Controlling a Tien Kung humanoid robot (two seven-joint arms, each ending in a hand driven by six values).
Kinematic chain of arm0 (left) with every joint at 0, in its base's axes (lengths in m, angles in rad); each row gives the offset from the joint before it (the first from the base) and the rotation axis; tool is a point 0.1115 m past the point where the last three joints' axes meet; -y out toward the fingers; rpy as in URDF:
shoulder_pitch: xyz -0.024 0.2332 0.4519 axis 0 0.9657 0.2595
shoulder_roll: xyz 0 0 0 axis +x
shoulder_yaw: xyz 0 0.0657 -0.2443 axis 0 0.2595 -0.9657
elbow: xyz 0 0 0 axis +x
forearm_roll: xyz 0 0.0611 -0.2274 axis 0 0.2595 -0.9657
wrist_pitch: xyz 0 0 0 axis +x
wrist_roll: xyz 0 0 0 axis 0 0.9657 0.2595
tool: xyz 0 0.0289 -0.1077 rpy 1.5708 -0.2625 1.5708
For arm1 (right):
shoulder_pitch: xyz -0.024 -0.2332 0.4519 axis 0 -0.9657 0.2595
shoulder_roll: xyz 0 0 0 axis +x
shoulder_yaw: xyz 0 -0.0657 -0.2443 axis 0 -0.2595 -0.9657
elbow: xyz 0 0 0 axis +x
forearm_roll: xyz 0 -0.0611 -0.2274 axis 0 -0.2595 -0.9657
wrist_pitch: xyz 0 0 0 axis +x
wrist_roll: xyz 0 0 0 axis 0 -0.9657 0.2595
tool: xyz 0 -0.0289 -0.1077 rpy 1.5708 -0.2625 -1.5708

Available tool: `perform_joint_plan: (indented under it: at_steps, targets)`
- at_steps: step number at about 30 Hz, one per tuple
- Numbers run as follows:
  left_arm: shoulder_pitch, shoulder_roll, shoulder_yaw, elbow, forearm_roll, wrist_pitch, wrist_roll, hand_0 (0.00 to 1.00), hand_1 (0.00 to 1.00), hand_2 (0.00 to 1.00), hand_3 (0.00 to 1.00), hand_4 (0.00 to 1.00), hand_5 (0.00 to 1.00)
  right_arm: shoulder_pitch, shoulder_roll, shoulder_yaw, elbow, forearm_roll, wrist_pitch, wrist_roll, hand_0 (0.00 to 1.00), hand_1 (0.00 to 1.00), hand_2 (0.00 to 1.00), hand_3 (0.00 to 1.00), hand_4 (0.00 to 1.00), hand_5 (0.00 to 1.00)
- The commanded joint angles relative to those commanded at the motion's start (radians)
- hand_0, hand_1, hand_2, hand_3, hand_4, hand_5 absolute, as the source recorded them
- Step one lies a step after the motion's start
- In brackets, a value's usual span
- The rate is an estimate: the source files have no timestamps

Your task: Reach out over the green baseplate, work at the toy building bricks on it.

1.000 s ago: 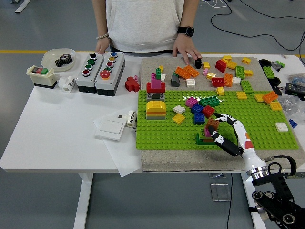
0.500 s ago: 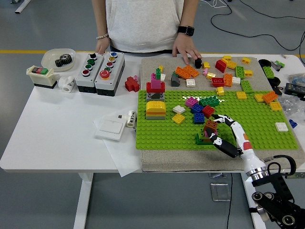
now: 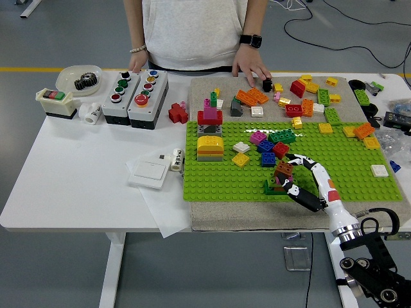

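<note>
- Reaching in from the lower right, the right hand (image 3: pixel 294 174) is curled around a brown brick (image 3: pixel 283 169) that sits atop a pink brick above a small dark-green brick (image 3: pixel 271 188) near the front edge of the green baseplate (image 3: pixel 218 179).
- Since a second ago the hand has crept slightly toward the near-left, and the brown brick has shifted with it; change since half a second ago is barely perceptible.
- Judgement: the brick is being seated or adjusted, not carried off.
- Left hand: not in view.
- A person at the far side rests one hand (image 3: pixel 250 66) on the grey mat (image 3: pixel 212 86), the other on the table edge, touching no bricks.
</note>
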Motion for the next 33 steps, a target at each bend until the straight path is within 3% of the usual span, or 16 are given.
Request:
perform_joint_plan:
  at_steps: [33]
  targets:
    - [0.006, 0.0, -0.005, 0.002, 0.012, -0.004, 0.004, 0.487, 0.587, 0.636, 0.58, 0.604, 0.676, 0.009, 0.004, -0.002, -0.008, 0.002, 0.0, 0.0, 0.927, 0.782, 0.798, 0.574, 0.827, 0.5]
